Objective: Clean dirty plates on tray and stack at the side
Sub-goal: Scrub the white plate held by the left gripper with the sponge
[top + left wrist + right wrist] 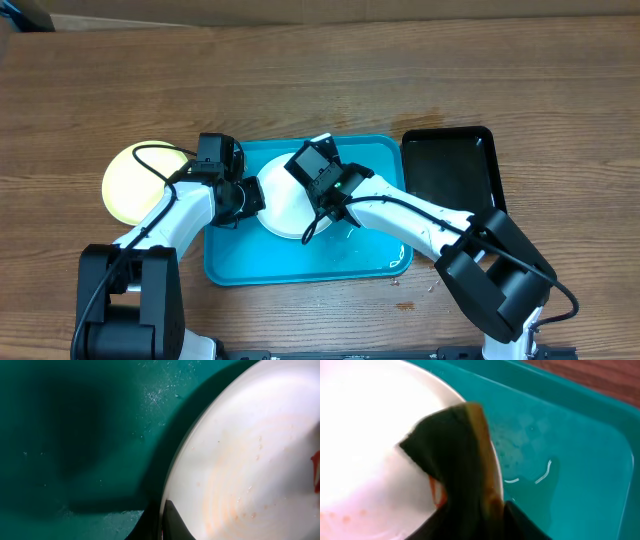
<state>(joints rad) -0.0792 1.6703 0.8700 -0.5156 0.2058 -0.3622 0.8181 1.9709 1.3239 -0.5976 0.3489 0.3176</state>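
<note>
left arm [175,212] angled in; jaws clamp white plate [283,212] | right jaws by sponge [457,460]; unclear

The left arm [165,215] has a long, smooth white tube in the middle. At its bottom is the left base [125,300], a big black block with square edges. The right arm [410,213] looks the same, with a white tube and a chunky black right base [495,280]. Each arm has a boxy black head near its tip. A thin black left cable [160,146] makes a loop, and a thin black right cable [318,225] makes a curve. Up close, the left fingers [175,527] are dark and shiny. The right fingers [530,527] are dark too.
</note>
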